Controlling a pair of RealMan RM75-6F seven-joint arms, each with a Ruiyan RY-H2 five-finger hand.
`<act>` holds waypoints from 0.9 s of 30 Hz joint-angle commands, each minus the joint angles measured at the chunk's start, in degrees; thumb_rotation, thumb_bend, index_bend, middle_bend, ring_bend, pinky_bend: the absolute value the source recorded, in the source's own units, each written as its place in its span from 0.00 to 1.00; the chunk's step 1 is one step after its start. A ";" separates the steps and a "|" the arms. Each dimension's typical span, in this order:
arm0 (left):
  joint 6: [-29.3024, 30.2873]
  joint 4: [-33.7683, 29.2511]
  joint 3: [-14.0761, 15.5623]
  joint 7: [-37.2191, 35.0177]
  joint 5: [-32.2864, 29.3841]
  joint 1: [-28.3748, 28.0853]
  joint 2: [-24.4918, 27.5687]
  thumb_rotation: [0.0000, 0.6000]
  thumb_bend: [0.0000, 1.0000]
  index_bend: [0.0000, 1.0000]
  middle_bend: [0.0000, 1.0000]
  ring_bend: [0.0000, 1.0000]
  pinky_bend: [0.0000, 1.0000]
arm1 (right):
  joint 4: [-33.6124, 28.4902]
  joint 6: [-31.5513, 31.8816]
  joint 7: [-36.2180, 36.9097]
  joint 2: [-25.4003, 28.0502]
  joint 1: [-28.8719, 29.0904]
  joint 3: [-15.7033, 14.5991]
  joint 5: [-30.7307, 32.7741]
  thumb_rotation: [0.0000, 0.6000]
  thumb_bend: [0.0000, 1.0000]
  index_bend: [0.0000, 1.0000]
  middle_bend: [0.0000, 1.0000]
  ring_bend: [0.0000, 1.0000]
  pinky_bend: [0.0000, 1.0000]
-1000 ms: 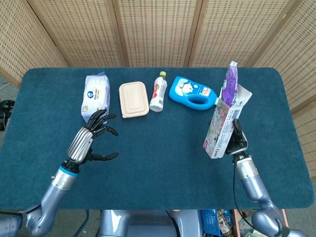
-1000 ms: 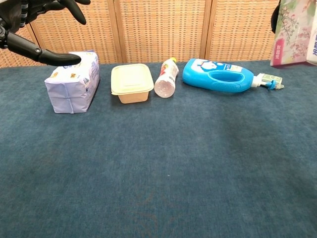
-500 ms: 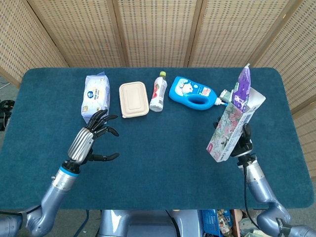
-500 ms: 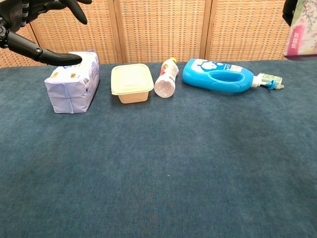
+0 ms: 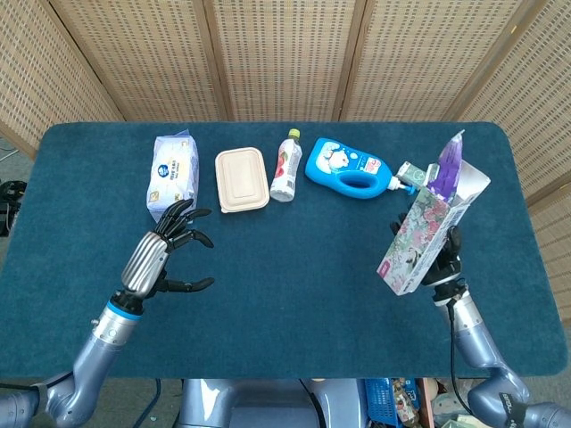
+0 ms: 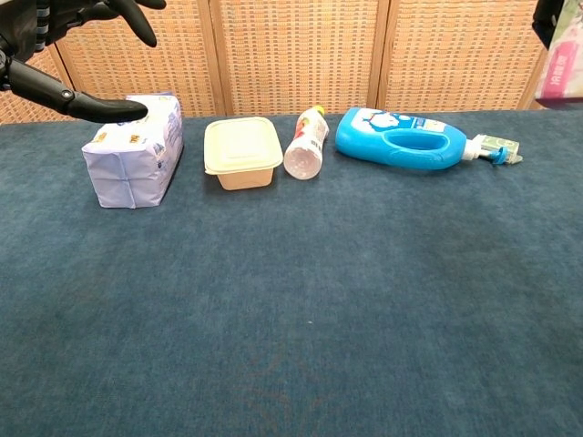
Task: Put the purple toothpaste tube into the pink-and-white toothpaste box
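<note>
Nearest the robot, the left hand (image 5: 166, 245) hangs over the blue table (image 5: 285, 294) with its fingers spread and nothing in them; the chest view catches only its dark fingertips (image 6: 100, 107) at the upper left corner. On the other side, the right hand (image 5: 446, 263) grips the pink-and-white toothpaste box (image 5: 428, 227), holding it tilted above the table with its open flap uppermost. The purple toothpaste tube (image 5: 447, 165) sticks out of that open end, its crimped tail pointing up, the rest hidden inside the box. Farther back, a row of things lies along the far edge: a white wipes pack (image 5: 172, 171) just beyond the left hand, a cream lidded container (image 5: 241, 178), a small bottle (image 5: 286, 166) on its side, and a blue detergent bottle (image 5: 347, 168) whose cap end lies close to the raised box. Behind the table stands a woven screen (image 5: 285, 53).
</note>
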 commanded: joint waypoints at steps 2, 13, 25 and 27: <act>-0.08 0.15 0.06 0.10 0.03 -0.03 -0.12 1.00 0.13 0.44 0.18 0.02 0.00 | 0.70 0.94 -0.72 0.47 1.38 -1.90 0.71 1.00 0.00 0.70 0.60 0.50 0.51; -0.45 1.01 0.35 0.11 -0.16 0.09 0.24 1.00 0.13 0.44 0.18 0.02 0.00 | -0.03 -4.67 -38.48 3.01 4.63 -5.88 5.81 1.00 0.00 0.70 0.60 0.50 0.51; -1.99 1.99 1.86 1.34 -0.66 0.63 1.80 1.00 0.13 0.44 0.18 0.02 0.00 | -1.24 -5.49 -81.05 3.92 4.69 -9.47 12.37 1.00 0.00 0.71 0.60 0.49 0.51; -2.12 2.15 2.13 1.68 -0.66 0.78 2.11 1.00 0.13 0.44 0.18 0.03 0.00 | -0.74 -4.84 -86.86 3.43 4.44 -10.07 13.03 1.00 0.00 0.71 0.60 0.49 0.51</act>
